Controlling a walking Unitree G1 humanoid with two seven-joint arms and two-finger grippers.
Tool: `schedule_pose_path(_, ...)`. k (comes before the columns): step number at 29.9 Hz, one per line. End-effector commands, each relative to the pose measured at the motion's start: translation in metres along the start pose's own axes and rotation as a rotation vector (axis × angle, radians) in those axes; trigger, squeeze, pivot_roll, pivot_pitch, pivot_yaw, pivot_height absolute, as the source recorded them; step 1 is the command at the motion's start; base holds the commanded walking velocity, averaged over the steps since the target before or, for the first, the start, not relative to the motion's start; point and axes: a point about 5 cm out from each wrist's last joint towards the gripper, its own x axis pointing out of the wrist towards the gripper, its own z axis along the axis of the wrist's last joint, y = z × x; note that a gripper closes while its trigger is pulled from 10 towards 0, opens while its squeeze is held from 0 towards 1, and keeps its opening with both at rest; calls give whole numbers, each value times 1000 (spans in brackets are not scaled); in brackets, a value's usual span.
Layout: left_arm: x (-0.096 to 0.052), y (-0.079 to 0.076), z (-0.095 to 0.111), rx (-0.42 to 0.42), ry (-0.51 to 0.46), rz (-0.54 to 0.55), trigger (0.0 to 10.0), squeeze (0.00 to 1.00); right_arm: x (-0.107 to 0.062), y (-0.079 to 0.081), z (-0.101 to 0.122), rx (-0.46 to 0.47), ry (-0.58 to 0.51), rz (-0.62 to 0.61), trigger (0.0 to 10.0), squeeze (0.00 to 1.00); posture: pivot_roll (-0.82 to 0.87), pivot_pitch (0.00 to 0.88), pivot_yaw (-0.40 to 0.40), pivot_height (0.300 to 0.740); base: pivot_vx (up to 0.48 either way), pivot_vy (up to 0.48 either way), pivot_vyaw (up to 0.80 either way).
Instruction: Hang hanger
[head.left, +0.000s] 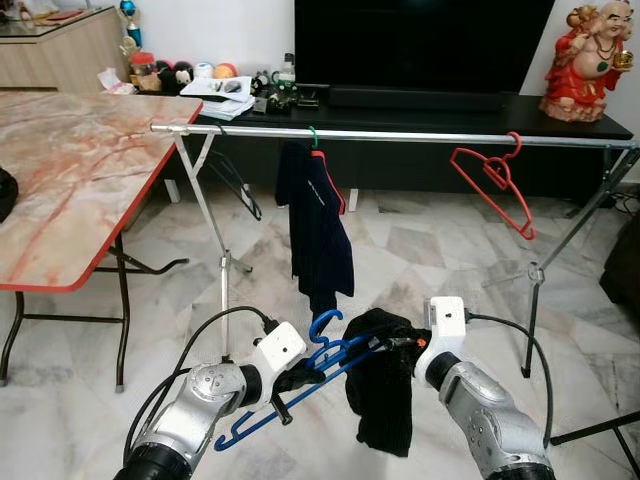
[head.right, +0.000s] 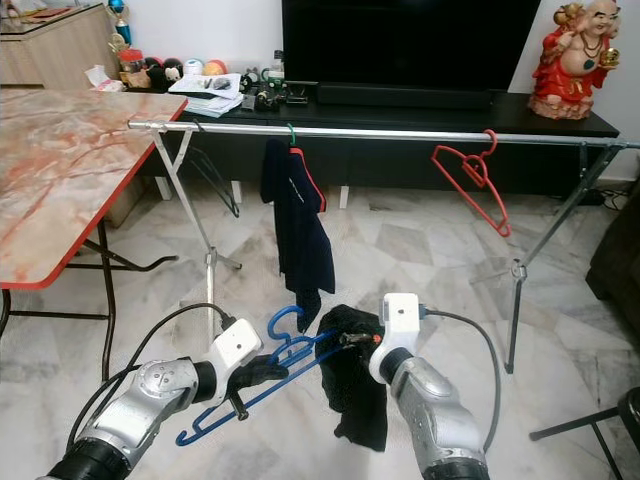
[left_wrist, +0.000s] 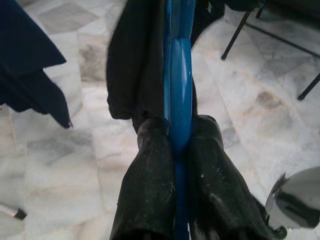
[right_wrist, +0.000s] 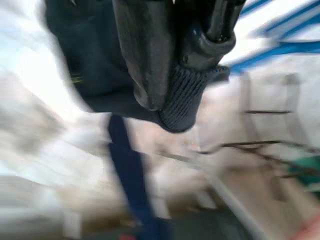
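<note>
Low in front of me, my left gripper (head.left: 300, 378) is shut on a blue plastic hanger (head.left: 322, 348); the left wrist view shows the fingers (left_wrist: 150, 165) clamped on the hanger's blue bar (left_wrist: 178, 90). A black garment (head.left: 385, 395) droops from the hanger's right end. My right gripper (head.left: 402, 343) is shut on that cloth; the blurred right wrist view shows the garment's ribbed cuff (right_wrist: 186, 97) between the fingers. Beyond, a silver clothes rail (head.left: 400, 135) runs across at chest height. It carries a navy garment (head.left: 315, 230) and an empty red hanger (head.left: 495, 180).
A marble-patterned folding table (head.left: 70, 180) stands to the left. The rail's folding legs (head.left: 533, 300) reach the tiled floor. Behind the rail is a black TV console (head.left: 560, 115) with a red statue (head.left: 590, 60). A dark seat (head.left: 625, 260) sits at the right edge.
</note>
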Motion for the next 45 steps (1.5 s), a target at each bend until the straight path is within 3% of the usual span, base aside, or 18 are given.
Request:
schedule_pose_path(1, -3, 1, -3, 11, 9, 12, 10000, 0, -3, -20, 5, 20, -14, -137, 10000, 0, 24, 33, -13, 740, 0, 0, 0)
schedule_pose_path(8, -4, 1, -4, 10, 12, 14, 10000, 0, -3, -21, 3, 23, -8, -148, 10000, 0, 28, 32, -16, 740, 0, 0, 0)
schedule_pose_path(11, -3, 2, -2, 9, 3, 17, 10000, 0, -2, -11, -1, 33, 16, -79, 10000, 0, 29, 32, -14, 740, 0, 0, 0)
schedule_pose_path(15, -1, 2, 2, 8, -14, 18, 10000, 0, -7, 19, -1, 45, 20, 168, 10000, 0, 26, 31, -12, 740, 0, 0, 0)
schedule_pose_path(19, -1, 3, 3, 5, -21, 22, 10000, 0, -16, 37, 5, 70, 20, 280, 10000, 0, 25, 32, -11, 740, 0, 0, 0)
schedule_pose_path(24, 1, 3, 6, -3, -37, 23, 10000, 0, -26, 48, 13, 53, 2, 355, 10000, 0, 21, 31, -8, 740, 0, 0, 0)
schedule_pose_path(28, 3, 2, 8, -8, -45, 11, 10000, 0, -34, 54, 18, -22, -32, 423, 10000, 0, 19, 32, -7, 740, 0, 0, 0)
schedule_pose_path(33, 4, 1, 9, -11, -51, 6, 10000, 0, -59, 69, 31, -129, -96, 619, 10000, 0, 18, 33, -5, 740, 0, 0, 0)
schedule_pose_path(35, 4, 1, 9, -11, -52, 6, 10000, 0, -62, 69, 33, -134, -103, 644, 10000, 0, 16, 34, -5, 740, 0, 0, 0)
schedule_pose_path(38, 4, 1, 9, -12, -51, 5, 10000, 0, -61, 60, 33, -228, -95, 602, 10000, 0, 15, 35, -4, 740, 0, 0, 0)
schedule_pose_path(42, 5, 0, 9, -13, -54, 5, 10000, 0, -50, 44, 30, -253, -64, 463, 10000, 0, 13, 36, -5, 740, 0, 0, 0)
schedule_pose_path(44, 5, 0, 9, -16, -56, 9, 10000, 0, -40, 27, 29, -235, -56, 290, 10000, 0, 17, 37, -6, 740, 0, 0, 0)
schedule_pose_path(45, 5, 0, 9, -17, -56, 10, 10000, 0, -38, 24, 30, -221, -58, 260, 10000, 0, 21, 39, -7, 740, 0, 0, 0)
